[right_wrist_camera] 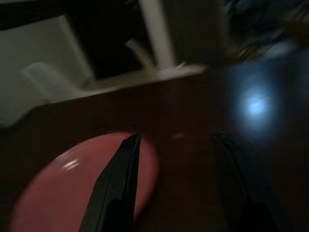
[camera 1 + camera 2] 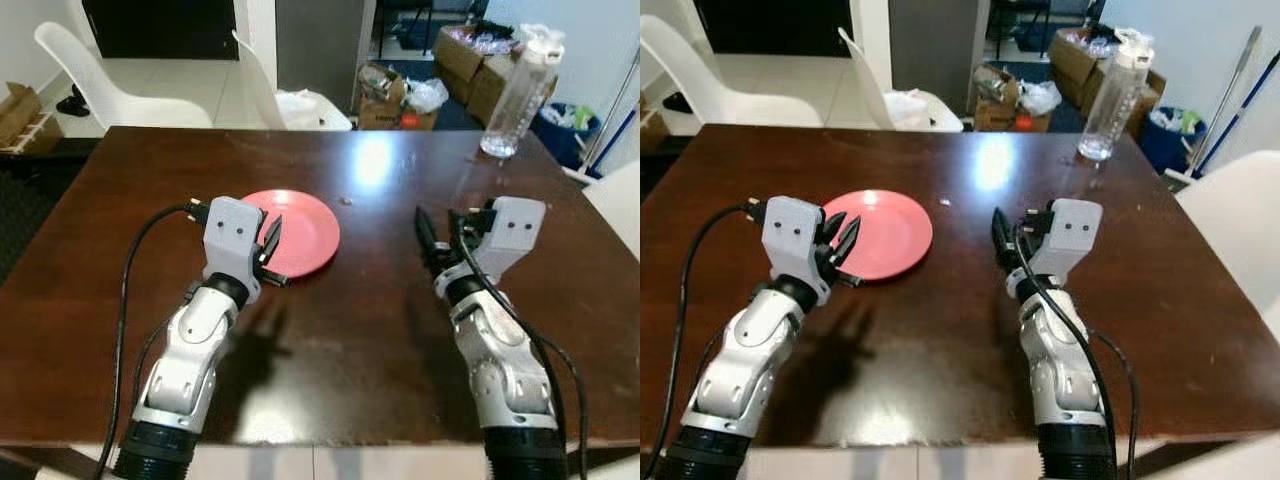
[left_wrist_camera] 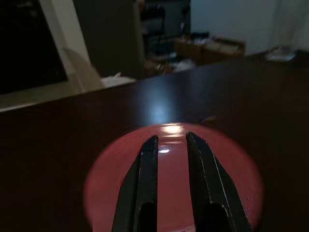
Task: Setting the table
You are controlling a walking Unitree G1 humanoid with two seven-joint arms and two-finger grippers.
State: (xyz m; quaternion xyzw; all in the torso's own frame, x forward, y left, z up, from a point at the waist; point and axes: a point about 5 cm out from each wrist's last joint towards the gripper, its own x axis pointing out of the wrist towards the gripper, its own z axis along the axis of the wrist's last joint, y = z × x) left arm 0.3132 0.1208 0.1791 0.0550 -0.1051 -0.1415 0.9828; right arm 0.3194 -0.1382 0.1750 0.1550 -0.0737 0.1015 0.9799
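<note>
Pink plate [image 2: 298, 232] lies flat on dark wood table [image 2: 350, 340], center-left of frame, just right of left gripper [image 2: 270, 250]. L fingers nearly closed w/ a thin gap, holding nothing, tips over the plate's near rim; looks like a plate placement just done or a re-grip coming. Right gripper [image 2: 428, 245] mid-right, fingers spread wide, empty, over bare table. Clear water bottle [image 2: 516, 92] upright, upper right near far edge. No readable labels or writing.
</note>
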